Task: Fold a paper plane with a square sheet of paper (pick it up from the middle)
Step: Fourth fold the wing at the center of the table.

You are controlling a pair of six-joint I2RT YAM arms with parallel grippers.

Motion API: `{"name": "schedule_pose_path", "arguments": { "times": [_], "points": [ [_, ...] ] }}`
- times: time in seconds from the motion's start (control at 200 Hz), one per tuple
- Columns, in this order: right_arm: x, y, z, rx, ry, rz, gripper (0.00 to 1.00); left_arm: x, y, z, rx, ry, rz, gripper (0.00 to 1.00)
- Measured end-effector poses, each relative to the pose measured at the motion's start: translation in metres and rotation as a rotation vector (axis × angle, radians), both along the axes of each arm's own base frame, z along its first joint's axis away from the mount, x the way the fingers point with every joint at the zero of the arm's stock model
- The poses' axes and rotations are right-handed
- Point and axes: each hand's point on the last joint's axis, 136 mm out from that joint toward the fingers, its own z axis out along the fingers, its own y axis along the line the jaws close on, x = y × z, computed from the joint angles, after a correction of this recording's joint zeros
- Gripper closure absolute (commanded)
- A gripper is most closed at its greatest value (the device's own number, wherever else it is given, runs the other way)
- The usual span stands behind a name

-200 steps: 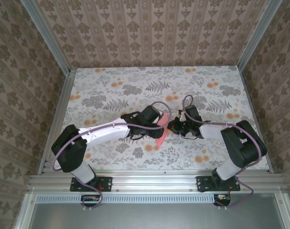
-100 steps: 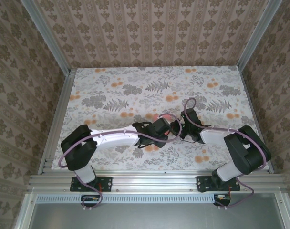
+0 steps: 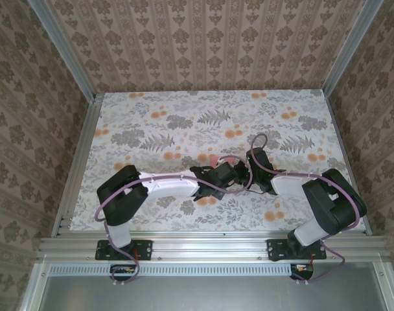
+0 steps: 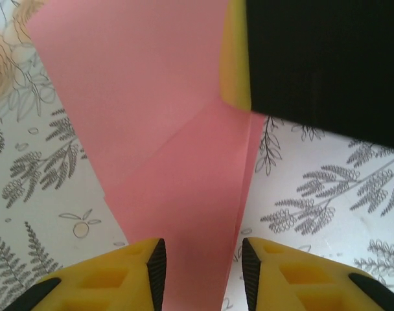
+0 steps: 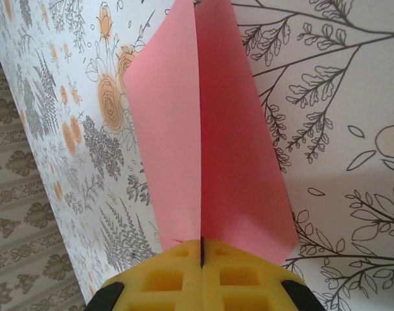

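Paper (image 5: 210, 142): pink, folded along a centre crease, held above the flowered table (image 3: 151, 116) between both arms.
Right gripper (image 5: 201, 256): clamped on the crease.
Left gripper (image 4: 200, 269): jaws narrowly apart, straddling the paper's end.
Handling: probably light, limp and easily creased; pinch at the fold.

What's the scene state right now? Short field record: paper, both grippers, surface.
paper: folded pink paper, centre crease, two flaps splayed apart
right gripper: shut on the paper at the crease
left gripper: open, pads on either side of the paper's narrower end
surface: floral-print table
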Motion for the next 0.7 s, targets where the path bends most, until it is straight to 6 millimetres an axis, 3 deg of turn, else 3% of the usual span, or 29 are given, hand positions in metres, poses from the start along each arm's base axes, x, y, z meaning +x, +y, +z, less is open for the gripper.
{"name": "schedule_pose_path", "arguments": {
  "times": [0.42,0.54,0.7],
  "points": [
    [-0.0013,-0.0009,-0.0083,-0.009,0.023,-0.002,0.95,0.0054,0.0066,-0.0050,0.084,-0.059,0.020,0.69],
    [-0.0012,-0.0008,-0.0081,-0.007,0.023,-0.002,0.95,0.0056,0.0064,-0.0046,0.085,-0.063,0.020,0.61],
    [-0.0012,-0.0006,-0.0078,-0.004,0.024,-0.002,0.95,0.0057,0.0061,-0.0045,0.077,-0.065,0.020,0.57]
  ]
}}
